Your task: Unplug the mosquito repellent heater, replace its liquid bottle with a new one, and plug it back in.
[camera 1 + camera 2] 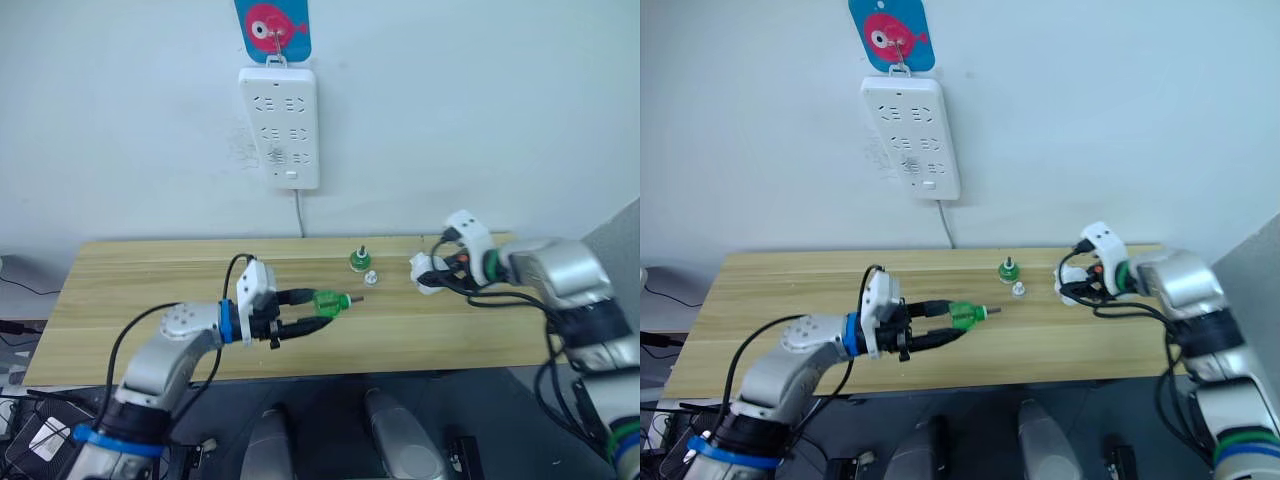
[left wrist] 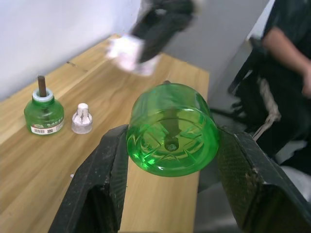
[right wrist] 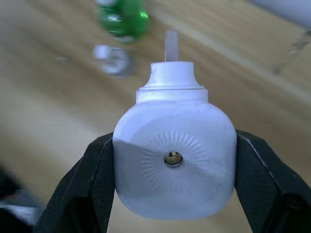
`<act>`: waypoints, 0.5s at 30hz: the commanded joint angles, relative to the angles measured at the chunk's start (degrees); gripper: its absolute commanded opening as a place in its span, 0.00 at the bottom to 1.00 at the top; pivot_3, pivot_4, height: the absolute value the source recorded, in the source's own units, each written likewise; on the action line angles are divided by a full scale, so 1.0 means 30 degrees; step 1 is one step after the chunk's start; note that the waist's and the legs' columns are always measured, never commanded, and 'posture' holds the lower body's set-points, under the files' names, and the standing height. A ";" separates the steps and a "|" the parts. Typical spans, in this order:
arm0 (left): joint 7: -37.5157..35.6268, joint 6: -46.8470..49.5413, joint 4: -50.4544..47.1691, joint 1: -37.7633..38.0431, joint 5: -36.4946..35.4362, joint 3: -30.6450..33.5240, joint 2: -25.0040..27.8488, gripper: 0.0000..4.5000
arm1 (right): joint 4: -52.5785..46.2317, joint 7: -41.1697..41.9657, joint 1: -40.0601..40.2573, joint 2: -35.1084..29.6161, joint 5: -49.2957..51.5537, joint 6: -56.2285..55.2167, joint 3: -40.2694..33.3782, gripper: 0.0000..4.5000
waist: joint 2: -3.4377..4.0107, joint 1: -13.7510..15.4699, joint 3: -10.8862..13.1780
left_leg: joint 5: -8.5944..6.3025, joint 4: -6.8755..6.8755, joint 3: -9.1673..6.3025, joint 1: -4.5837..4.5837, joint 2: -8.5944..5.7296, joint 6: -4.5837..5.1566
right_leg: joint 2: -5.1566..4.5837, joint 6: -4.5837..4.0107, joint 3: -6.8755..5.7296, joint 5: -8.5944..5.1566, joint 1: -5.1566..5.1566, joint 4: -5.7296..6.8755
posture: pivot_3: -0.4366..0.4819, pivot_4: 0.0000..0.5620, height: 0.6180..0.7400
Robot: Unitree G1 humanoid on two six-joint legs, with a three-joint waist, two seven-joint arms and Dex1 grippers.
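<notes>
**Both claws loaded: bottle on your left, heater on your right**

Nearest you, your left claw [image 1: 308,311] is clamped on a green liquid bottle [image 1: 328,300], one black finger on each side of its body. The bottle lies on its side above the tabletop [image 1: 140,300], its long axis roughly level, its neck aimed toward your right arm and its moulded base facing back at the wrist camera.

Your right claw [image 3: 172,184] is closed on the mosquito repellent heater [image 3: 174,162], a finger pressed against each flank. It is held over the right end of the tabletop. Its round ribbed face with the centre hole faces the wrist camera, and its collar and a pale prong point away along the fingers, toward the middle of the tabletop.

Farther back, between the two claws, a second green bottle [image 2: 44,112] stands upright on the wood with a dark wick and a barcode label; the print is too small to read. A small clear cap [image 2: 81,119] sits just beside it.

On the wall behind hangs a white power strip [image 1: 279,126], below a blue card showing a pink fish [image 1: 272,24].

A person [image 2: 286,73] in dark clothing stands beyond the table's end.
</notes>
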 commanded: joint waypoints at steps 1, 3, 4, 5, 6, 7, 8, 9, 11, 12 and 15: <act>-0.0490 0.3650 -0.0317 -0.0863 -0.2768 0.1100 0.0591 0.52 | -0.3728 -0.0099 0.1475 0.1778 0.3565 0.3454 -0.5827 0.65 | -0.0004 -0.0183 -0.0005 | 0.0001 0.0004 -0.0011 0.0002 0.0003 0.0001 | 0.0003 0.0007 -0.0013 -0.0004 -0.0001 0.0006 | 0.20 0.37 0.94; -0.0580 0.5638 -0.0379 -0.1426 -0.4123 0.1600 0.0962 0.52 | -0.4806 -0.0071 0.2247 0.3193 0.5303 0.5330 -0.8508 0.65 | -0.0002 -0.0448 -0.0006 | 0.0002 0.0017 -0.0038 0.0006 0.0030 0.0001 | 0.0035 0.0022 -0.0034 -0.0013 0.0002 0.0027 | 0.20 0.38 0.94; -0.0623 0.6763 -0.0500 -0.1726 -0.4917 0.1845 0.1177 0.52 | -0.5418 0.0044 0.2798 0.3432 0.5926 0.5854 -0.9058 0.65 | 0.0000 -0.0481 -0.0008 | 0.0007 0.0023 -0.0051 0.0009 0.0028 -0.0001 | 0.0035 0.0016 -0.0045 -0.0010 0.0004 0.0052 | 0.19 0.38 0.94; -0.0627 0.7647 -0.0627 -0.1960 -0.5560 0.2072 0.1348 0.52 | -0.6076 0.0015 0.3237 0.3720 0.6483 0.6129 -0.9384 0.65 | 0.0001 -0.0506 -0.0009 | 0.0011 0.0027 -0.0067 0.0012 0.0024 -0.0002 | 0.0032 0.0017 -0.0062 -0.0011 0.0010 0.0063 | 0.19 0.38 0.94; -0.0403 0.8557 -0.0743 -0.2178 -0.6295 0.2405 0.1405 0.52 | -0.6694 -0.0148 0.3459 0.4287 0.7080 0.6527 -0.9864 0.65 | 0.0002 -0.0528 -0.0010 | 0.0012 0.0037 -0.0102 0.0010 0.0026 -0.0001 | 0.0033 0.0016 -0.0100 -0.0011 0.0026 0.0062 | 0.19 0.38 0.94; -0.0117 0.9320 -0.0893 -0.2311 -0.6956 0.2728 0.1433 0.52 | -0.7053 -0.0565 0.3465 0.5056 0.7573 0.6897 -1.0378 0.65 | 0.0002 -0.0561 -0.0009 | 0.0012 0.0043 -0.0106 0.0011 0.0026 -0.0001 | 0.0031 0.0016 -0.0104 -0.0012 0.0034 0.0057 | 0.19 0.39 0.94; 0.0270 0.9917 -0.1025 -0.2396 -0.7545 0.3098 0.1360 0.52 | -0.7193 -0.0945 0.3485 0.5694 0.8279 0.7114 -1.0784 0.65 | 0.0003 -0.0635 -0.0010 | 0.0012 0.0048 -0.0101 0.0011 0.0025 -0.0001 | 0.0029 0.0016 -0.0100 -0.0012 0.0035 0.0057 | 0.20 0.39 0.94; 0.0655 1.0409 -0.1115 -0.2465 -0.8026 0.3446 0.1256 0.52 | -0.7275 -0.1263 0.3522 0.6116 0.8888 0.7224 -1.1024 0.65 | 0.0003 -0.0653 -0.0010 | 0.0013 0.0051 -0.0095 0.0013 0.0026 0.0000 | 0.0028 0.0011 -0.0095 -0.0009 0.0036 0.0052 | 0.20 0.39 0.94; 0.1389 1.1356 -0.1345 -0.2513 -0.9011 0.4049 0.1121 0.52 | -0.7279 -0.2051 0.3609 0.6945 1.0254 0.7250 -1.1470 0.65 | 0.0004 -0.0657 -0.0010 | 0.0016 0.0056 -0.0096 0.0014 0.0025 0.0002 | 0.0027 0.0006 -0.0096 -0.0006 0.0041 0.0052 | 0.22 0.39 0.94; 0.1565 1.1717 -0.1627 -0.2382 -0.9379 0.4197 0.1167 0.52 | -0.7255 -0.2461 0.3620 0.7225 1.0817 0.7250 -1.1587 0.65 | 0.0004 -0.0637 -0.0011 | 0.0016 0.0056 -0.0100 0.0015 0.0026 0.0003 | 0.0027 0.0006 -0.0102 -0.0006 0.0050 0.0050 | 0.22 0.39 0.94; 0.1916 1.2164 -0.2580 -0.1841 -0.9900 0.4370 0.1282 0.52 | -0.7005 -0.3944 0.3490 0.7826 1.2204 0.7250 -1.1891 0.65 | 0.0005 -0.0579 -0.0011 | 0.0015 0.0052 -0.0109 0.0012 0.0026 0.0002 | 0.0026 0.0006 -0.0112 -0.0007 0.0055 0.0035 | 0.23 0.38 0.94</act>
